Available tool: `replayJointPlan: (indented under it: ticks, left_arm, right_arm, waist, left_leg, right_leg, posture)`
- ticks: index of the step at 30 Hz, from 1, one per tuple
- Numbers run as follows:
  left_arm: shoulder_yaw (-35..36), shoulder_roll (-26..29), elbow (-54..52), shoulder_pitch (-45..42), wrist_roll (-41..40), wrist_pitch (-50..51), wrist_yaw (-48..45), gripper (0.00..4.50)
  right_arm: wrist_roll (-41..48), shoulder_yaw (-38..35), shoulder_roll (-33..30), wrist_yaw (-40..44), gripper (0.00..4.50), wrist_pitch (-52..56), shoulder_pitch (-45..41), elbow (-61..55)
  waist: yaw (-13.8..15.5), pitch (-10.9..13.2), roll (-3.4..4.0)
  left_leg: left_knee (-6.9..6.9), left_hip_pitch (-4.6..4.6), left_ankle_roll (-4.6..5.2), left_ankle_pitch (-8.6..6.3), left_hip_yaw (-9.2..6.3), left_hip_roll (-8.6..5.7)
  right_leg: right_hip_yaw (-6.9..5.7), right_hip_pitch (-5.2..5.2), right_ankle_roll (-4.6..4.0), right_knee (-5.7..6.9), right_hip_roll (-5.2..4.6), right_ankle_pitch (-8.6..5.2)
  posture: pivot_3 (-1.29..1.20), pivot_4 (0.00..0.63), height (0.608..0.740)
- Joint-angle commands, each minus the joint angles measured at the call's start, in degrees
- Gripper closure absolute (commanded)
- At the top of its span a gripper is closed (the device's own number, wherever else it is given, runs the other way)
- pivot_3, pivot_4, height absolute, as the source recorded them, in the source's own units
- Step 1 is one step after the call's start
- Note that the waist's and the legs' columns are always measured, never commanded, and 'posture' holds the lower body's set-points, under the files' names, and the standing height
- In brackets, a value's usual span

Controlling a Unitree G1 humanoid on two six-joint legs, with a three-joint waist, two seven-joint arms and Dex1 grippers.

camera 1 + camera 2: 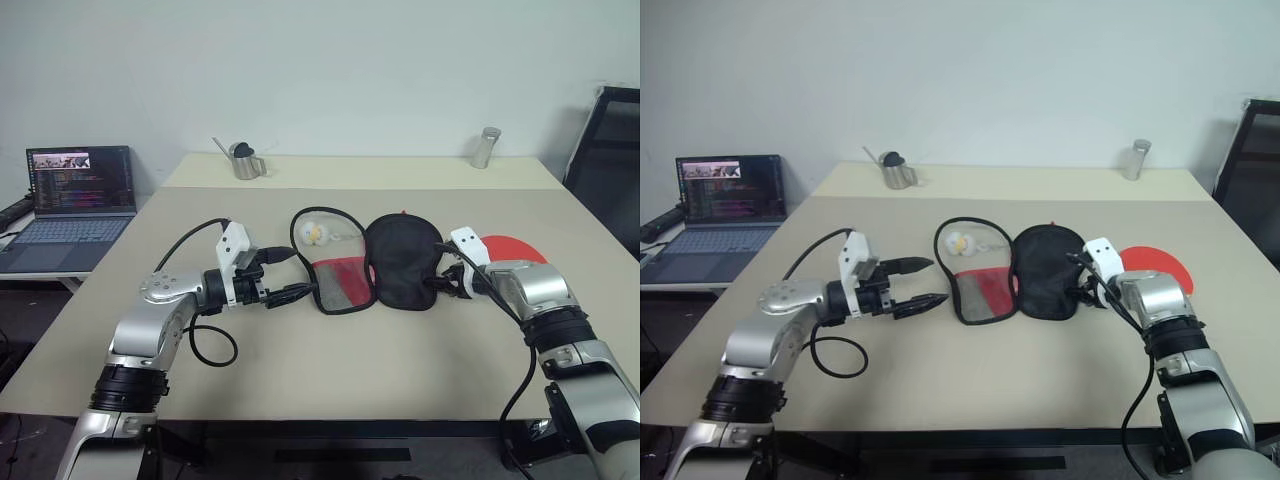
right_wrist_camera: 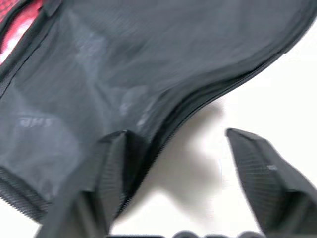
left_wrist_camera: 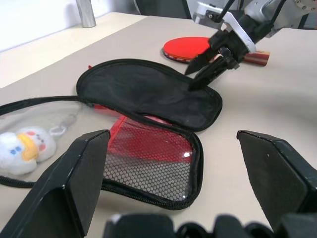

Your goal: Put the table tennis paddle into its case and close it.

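Observation:
The case lies unzipped and spread open mid-table, its black half (image 1: 402,262) to the right and its red half with the mesh pocket (image 1: 343,284) to the left. The white-yellow charm (image 1: 314,233) rests inside the zipper loop behind it. The table tennis paddle (image 1: 515,248) lies flat, red face up, on the table just right of the case, partly hidden by my right arm. My left gripper (image 1: 300,272) is open, fingertips just short of the mesh half's left edge. At the black half's right edge, my right gripper (image 2: 176,134) is open and holds nothing.
An open laptop (image 1: 75,200) sits on a side desk at the left. A metal pitcher (image 1: 245,160) and a metal cup (image 1: 486,147) stand on the far part of the table (image 1: 330,370). A black chair (image 1: 610,150) is at the far right.

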Motion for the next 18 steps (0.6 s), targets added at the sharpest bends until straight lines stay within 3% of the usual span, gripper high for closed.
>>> replayJointPlan:
  ticks: [1,6,10,18]
  left_arm:
    - [0.61,-0.3,-1.76,-1.34,-1.05,0.21,0.11,0.0]
    - [0.71,-0.02,-5.43,-1.42,-3.15,2.59,-0.85,0.0]
    - [-0.48,-0.51,-5.0,-3.63,-2.37,1.86,-1.38,0.0]
    - [-2.35,-2.82,-4.74,-5.36,-1.73,1.27,-1.34,0.0]
  right_arm:
    - [3.2,-6.59,-2.5,0.6,0.86,-0.46,1.11,-6.58]
    - [4.79,-10.43,-6.65,1.21,0.86,-0.25,8.95,-18.64]
    - [4.7,-13.83,-9.29,-0.73,0.01,1.51,14.6,-23.76]
    - [3.97,-21.66,-12.27,-7.44,0.01,1.19,21.06,-21.92]
  waist:
    - [0.02,0.0,0.0]
    - [0.27,0.0,0.0]
    - [0.28,0.0,0.0]
    - [0.1,0.0,0.01]
  left_leg:
    - [0.0,0.0,0.0,0.0,0.0,0.0]
    - [0.05,-0.26,0.0,0.0,-0.06,0.0]
    - [0.1,-0.31,0.0,0.0,-0.1,0.0]
    - [0.1,-0.3,0.0,0.0,-0.06,-0.03]
  right_leg:
    - [0.0,0.0,0.0,0.0,0.0,0.0]
    - [-0.06,-0.14,0.0,-0.05,-0.01,0.0]
    - [-0.09,-0.16,0.0,-0.01,0.0,0.0]
    - [-0.05,-0.16,0.01,0.0,0.01,0.0]
  posture:
    - [0.0,0.15,0.74]
    - [0.0,0.15,0.74]
    - [0.0,0.15,0.74]
    - [0.0,0.15,0.74]
